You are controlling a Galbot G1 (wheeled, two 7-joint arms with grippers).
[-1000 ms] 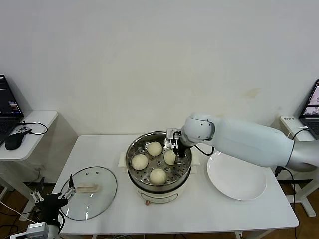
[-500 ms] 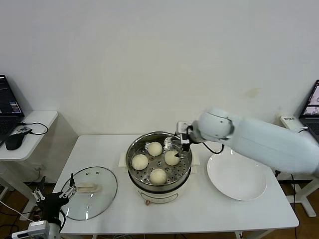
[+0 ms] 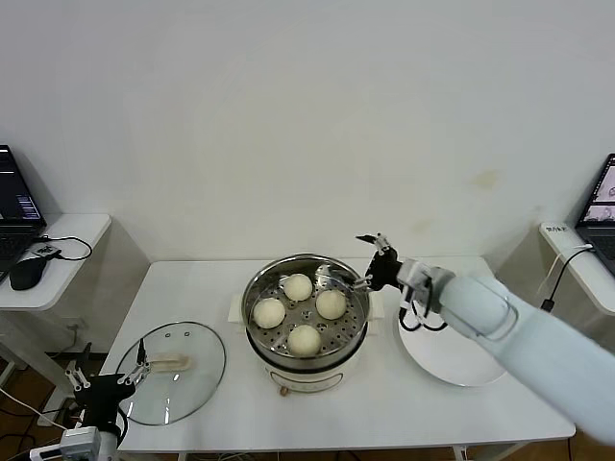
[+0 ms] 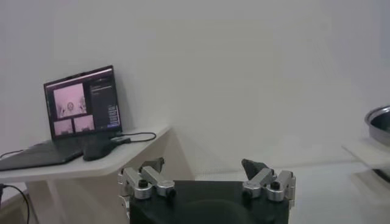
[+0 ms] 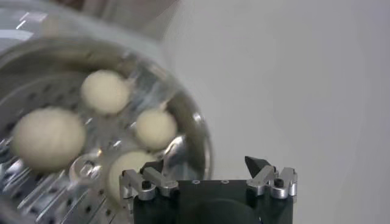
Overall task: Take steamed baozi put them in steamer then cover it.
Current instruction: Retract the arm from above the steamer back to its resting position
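Several steamed baozi [image 3: 298, 286] lie on the perforated tray of the steamer [image 3: 258, 286], a shiny steel pot on a white base at the table's middle. They also show in the right wrist view [image 5: 47, 137]. My right gripper [image 3: 371, 259] is open and empty, above the pot's right rim, and shows in its own wrist view [image 5: 207, 165]. The cover [image 3: 173, 371], a clear glass lid with a cream bar handle, lies flat on the table at the front left. My left gripper [image 3: 104, 373] is open and empty, raised beside the table's front left edge, and shows in its own wrist view [image 4: 205, 166].
A flat white plate [image 3: 459, 357] lies right of the steamer, partly under my right arm. A side table [image 3: 67, 232] with a laptop [image 4: 73, 115] and a mouse [image 3: 29, 273] stands at the far left. Another laptop [image 3: 601, 207] is at the far right.
My right gripper has let go of a baozi inside the steamer, then risen and drawn back to the right over the rim. The left arm has barely moved.
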